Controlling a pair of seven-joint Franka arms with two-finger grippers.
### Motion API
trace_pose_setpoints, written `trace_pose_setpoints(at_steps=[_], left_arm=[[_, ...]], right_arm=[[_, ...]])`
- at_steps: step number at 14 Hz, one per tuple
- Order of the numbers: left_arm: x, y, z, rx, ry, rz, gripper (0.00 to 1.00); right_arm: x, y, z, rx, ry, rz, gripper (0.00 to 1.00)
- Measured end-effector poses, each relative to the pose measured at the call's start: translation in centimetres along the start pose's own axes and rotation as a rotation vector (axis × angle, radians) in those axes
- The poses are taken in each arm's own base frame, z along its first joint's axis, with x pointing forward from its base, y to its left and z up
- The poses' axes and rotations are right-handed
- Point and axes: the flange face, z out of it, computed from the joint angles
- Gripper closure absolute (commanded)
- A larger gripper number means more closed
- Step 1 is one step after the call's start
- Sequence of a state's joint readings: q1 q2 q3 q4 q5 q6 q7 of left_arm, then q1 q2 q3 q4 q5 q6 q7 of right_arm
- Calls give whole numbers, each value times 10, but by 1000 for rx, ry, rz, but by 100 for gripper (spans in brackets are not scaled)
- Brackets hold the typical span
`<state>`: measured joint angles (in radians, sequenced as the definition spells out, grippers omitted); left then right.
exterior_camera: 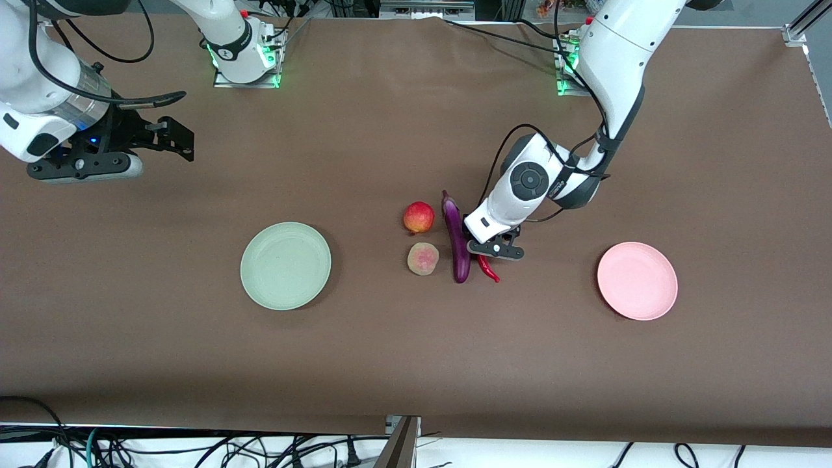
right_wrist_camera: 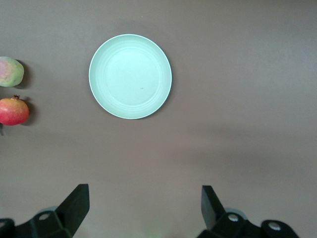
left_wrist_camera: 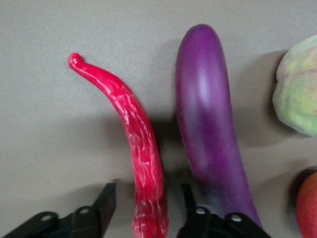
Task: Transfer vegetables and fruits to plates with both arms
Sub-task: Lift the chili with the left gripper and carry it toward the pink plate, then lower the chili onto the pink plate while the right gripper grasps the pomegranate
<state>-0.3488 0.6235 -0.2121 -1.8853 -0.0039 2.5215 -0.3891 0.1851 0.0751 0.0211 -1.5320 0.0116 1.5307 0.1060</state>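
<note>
Left gripper (left_wrist_camera: 146,208): spread, straddling chili (left_wrist_camera: 133,148) beside eggplant (left_wrist_camera: 210,129) | right gripper (right_wrist_camera: 143,206): spread, waiting, well apart from eggplant, toward green plate (right_wrist_camera: 130,76)

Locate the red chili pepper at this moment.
In the front view the chili pepper lies mid-table beside the eggplant, toward the left arm's end. The left gripper is open and straddles its stem end.

- You get bright, even overhead light on the table (exterior_camera: 390,364), with soft shadows.
- Your left wrist view shows white glare along the eggplant (left_wrist_camera: 210,124) and chili (left_wrist_camera: 136,144).
</note>
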Motion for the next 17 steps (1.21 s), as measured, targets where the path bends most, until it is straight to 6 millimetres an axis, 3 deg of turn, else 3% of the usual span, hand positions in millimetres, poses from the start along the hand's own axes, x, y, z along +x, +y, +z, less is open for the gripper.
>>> trace_pose_setpoints(at_steps=[5, 8, 10, 12, 15, 17], left_arm=[[7, -3, -13, -1, 13, -7, 100], [17, -31, -54, 45, -46, -41, 100], [22, -71, -88, 98, -116, -30, 100], [29, -123, -114, 169, -139, 1, 99], [35, -215, -127, 267, -176, 33, 100], [35, -275, -126, 271, -200, 49, 100]], right_arm=[[0, -1, 0, 0, 1, -4, 0], [6, -1, 5, -2, 7, -4, 0], [18, 1, 27, -12, -25, 0, 0], [33, 1, 61, -17, -86, 0, 0], [52, -6, 113, -22, -170, -8, 0], [57, -34, 129, -15, -168, 11, 0]])
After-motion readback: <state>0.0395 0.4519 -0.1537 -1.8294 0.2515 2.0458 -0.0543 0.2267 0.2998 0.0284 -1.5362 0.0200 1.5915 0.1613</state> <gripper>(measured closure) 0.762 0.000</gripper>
